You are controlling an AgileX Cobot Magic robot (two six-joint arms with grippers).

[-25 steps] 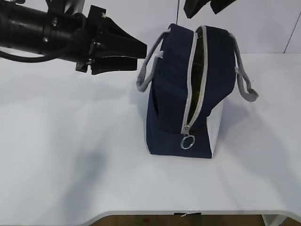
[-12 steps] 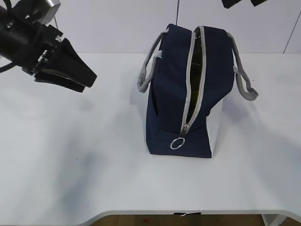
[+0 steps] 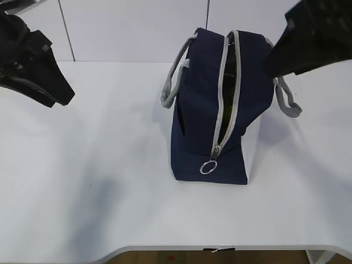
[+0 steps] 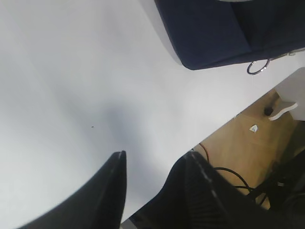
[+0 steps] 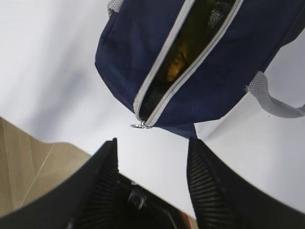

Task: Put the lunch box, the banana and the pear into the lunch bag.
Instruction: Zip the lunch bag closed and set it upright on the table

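Lunch bag stands upright near the middle of the white tabletop, its grey zipper parted along the top and the ring pull hanging at the near end. Through the slot the right wrist view shows something yellow inside; you cannot tell from here whether it is the banana or the pear, and no lunch box shows in any view. Nothing of the task lies loose on the tabletop, so judge the packing as probably done or nearly so.

Your left end effector hangs high at the left, well apart from the bag, its fingers spread and empty. Your right end effector sits above and to the right of the bag, near the grey handle, fingers also spread with nothing between them.

If you mean to check or settle the contents, look down through the slot before you reach in. Keep the right fingers clear of that handle loop, which could snag and tip the bag. The opening is narrow, so come in along the zipper line, not across it. Otherwise, draw both arms away without brushing the fabric.
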